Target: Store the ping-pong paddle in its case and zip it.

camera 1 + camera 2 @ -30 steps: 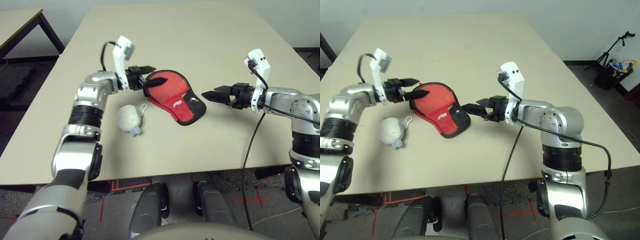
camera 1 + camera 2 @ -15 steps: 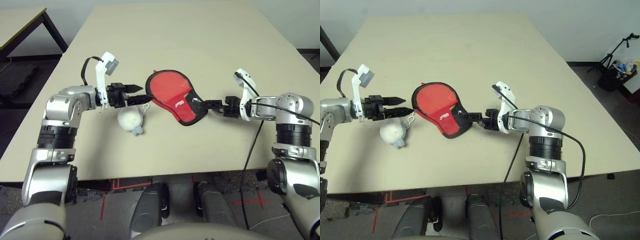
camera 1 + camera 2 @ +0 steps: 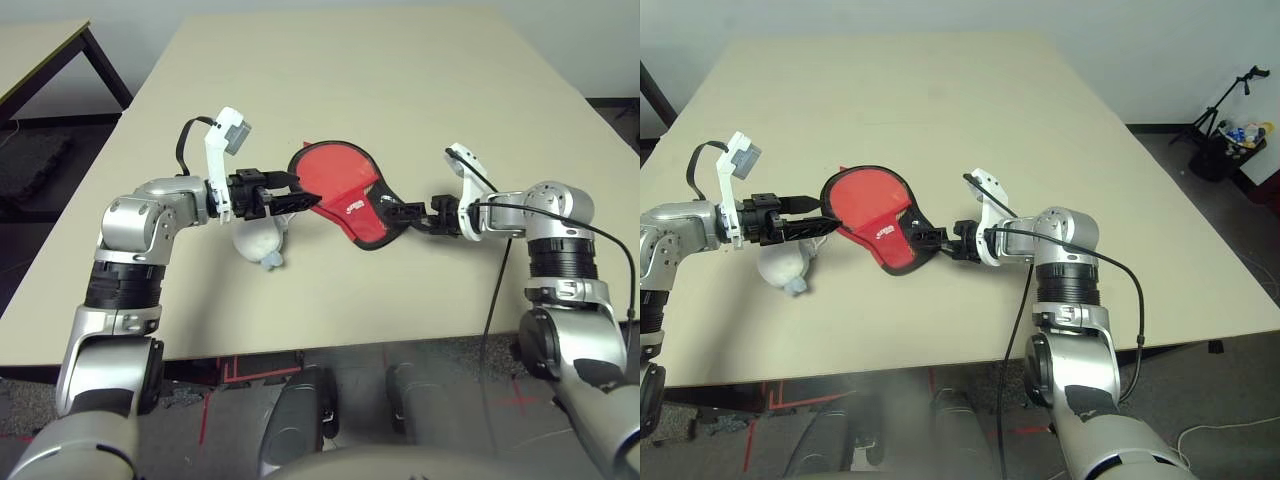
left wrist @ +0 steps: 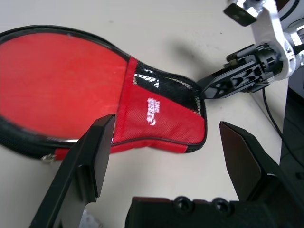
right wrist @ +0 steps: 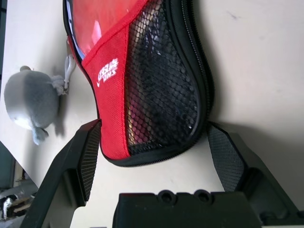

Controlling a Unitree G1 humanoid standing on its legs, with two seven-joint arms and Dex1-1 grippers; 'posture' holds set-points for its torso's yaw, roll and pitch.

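The right gripper (image 5: 154, 156) stood spread, its fingers either side of the narrow mesh end of the case (image 3: 345, 195), which lay flat on the table (image 3: 400, 90). The left gripper (image 3: 300, 197), also spread, hovered at the case's round end, above the white pom-pom (image 3: 258, 240) beside it

My right gripper (image 5: 154, 156) has its jaws spread wide, one black finger (image 5: 83, 156) on either side of the narrow end of the case (image 5: 142, 80), which lies flat on the pale surface (image 5: 256, 61). That end shows a black mesh panel (image 5: 161, 95) beside a red strip with a white logo (image 5: 105, 70), edged by a black zipper. Past the case's far side, a white pom-pom (image 5: 31, 102) rests on the surface, with a clip on a short cord.
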